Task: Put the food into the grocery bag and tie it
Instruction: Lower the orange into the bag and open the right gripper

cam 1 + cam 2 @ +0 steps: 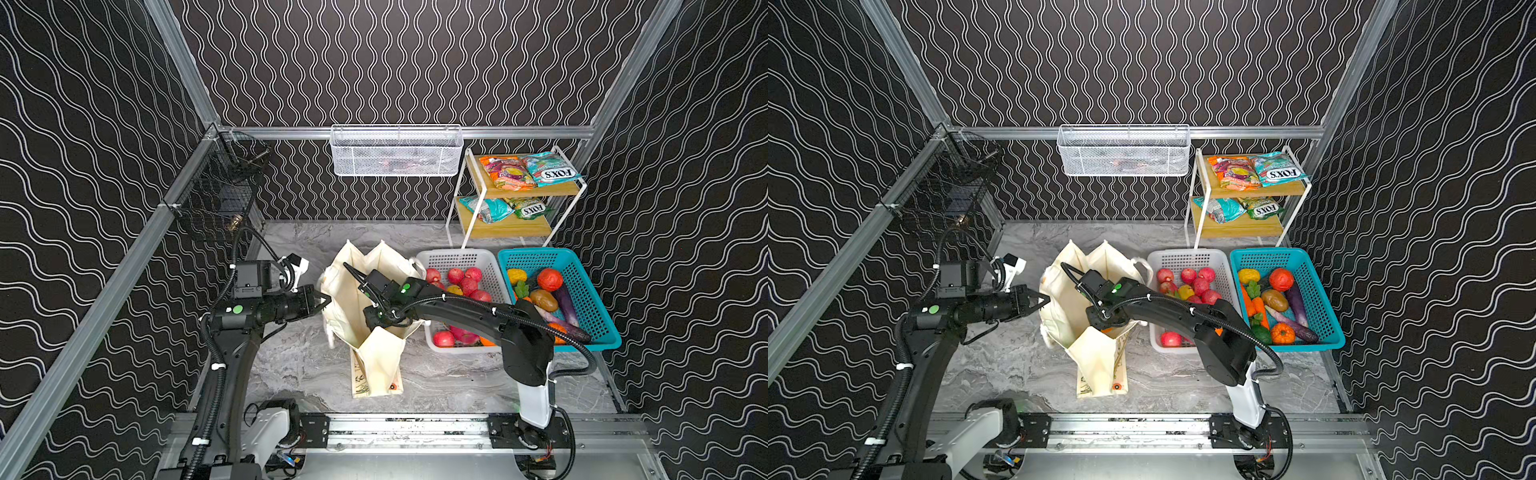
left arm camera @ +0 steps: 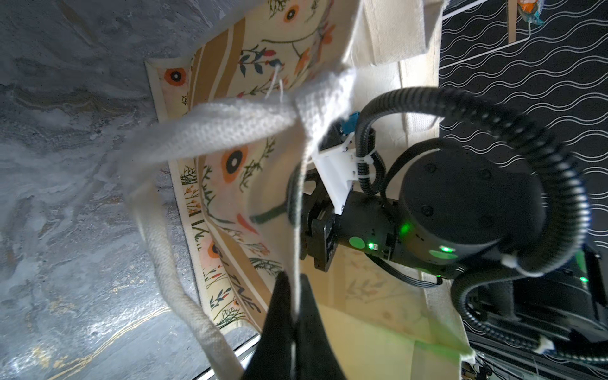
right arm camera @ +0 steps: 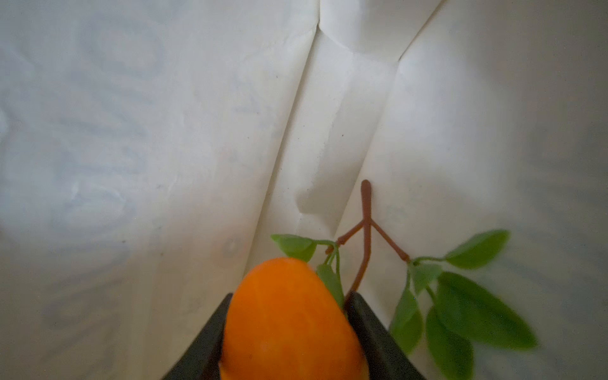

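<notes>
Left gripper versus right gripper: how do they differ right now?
The left gripper is pinched shut on the rim of the grocery bag, from outside; the right gripper is inside the bag. The left grips thin fabric; the right's jaws stand wider, around an orange with a leafy twig. Both work at the same bag.

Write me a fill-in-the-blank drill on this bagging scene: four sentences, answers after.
Inside the grocery bag, the right gripper holds an orange fruit whose twig bears green ____.
The left gripper pinches the bag's rim; the bag's outside is printed with ____.
Most fruits in the white basket are ____.
The snack packets lie on a shelf rack with ____ tiers.
Missing words: leaves; flowers; red; two.
</notes>
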Controlling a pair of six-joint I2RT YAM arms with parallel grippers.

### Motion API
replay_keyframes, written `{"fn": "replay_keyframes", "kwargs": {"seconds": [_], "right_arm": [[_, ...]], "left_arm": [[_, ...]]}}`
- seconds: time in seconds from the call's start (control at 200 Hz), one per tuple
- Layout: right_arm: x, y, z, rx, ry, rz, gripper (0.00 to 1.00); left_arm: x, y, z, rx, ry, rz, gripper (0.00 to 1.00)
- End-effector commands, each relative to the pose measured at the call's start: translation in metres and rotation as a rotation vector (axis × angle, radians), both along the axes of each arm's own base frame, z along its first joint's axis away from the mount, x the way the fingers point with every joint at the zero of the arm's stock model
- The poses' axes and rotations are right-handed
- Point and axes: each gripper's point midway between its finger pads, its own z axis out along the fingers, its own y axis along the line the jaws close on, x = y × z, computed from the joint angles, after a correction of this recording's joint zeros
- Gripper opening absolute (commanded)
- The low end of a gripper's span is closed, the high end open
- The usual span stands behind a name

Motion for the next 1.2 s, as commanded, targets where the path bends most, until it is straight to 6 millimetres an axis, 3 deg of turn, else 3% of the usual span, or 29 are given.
{"fn": "replay_keyframes", "kwargs": {"seconds": [0.0, 0.165, 0.3, 0.556, 0.671, 0.766, 0.786, 1.016, 1.191], "right_arm": [[0.002, 0.001, -0.011, -0.006, -0.011, 0.006, 0.55], [0.005, -0.001, -0.021, -0.024, -0.017, 0.003, 0.63], [0.007, 0.001, -0.015, -0.016, -0.033, 0.005, 0.75], [0.012, 0.001, 0.016, 0.005, -0.104, 0.034, 0.89], [0.013, 0.004, 0.039, 0.031, -0.154, 0.037, 0.98], [0.015, 0.005, 0.06, 0.042, -0.198, 0.03, 0.99], [0.014, 0.004, 0.077, 0.067, -0.223, 0.026, 0.99], [0.017, -0.007, 0.175, 0.189, -0.388, -0.008, 0.99], [0.009, -0.04, 0.256, 0.309, -0.551, -0.043, 0.99]], "left_arm": [[0.005, 0.001, 0.005, 0.009, -0.032, -0.001, 0.0], [0.005, 0.0, 0.003, -0.001, -0.02, -0.001, 0.0], [0.006, 0.001, 0.004, 0.015, -0.016, -0.004, 0.0], [0.002, 0.002, 0.006, 0.019, -0.019, 0.001, 0.0], [0.0, 0.001, 0.003, 0.016, -0.024, -0.002, 0.0], [-0.002, 0.001, -0.003, 0.018, -0.014, -0.004, 0.0], [-0.002, 0.001, -0.003, 0.016, -0.013, -0.005, 0.0], [0.003, 0.002, -0.004, 0.026, -0.014, -0.007, 0.0], [0.005, 0.006, -0.004, 0.049, -0.012, 0.008, 0.0]]}}
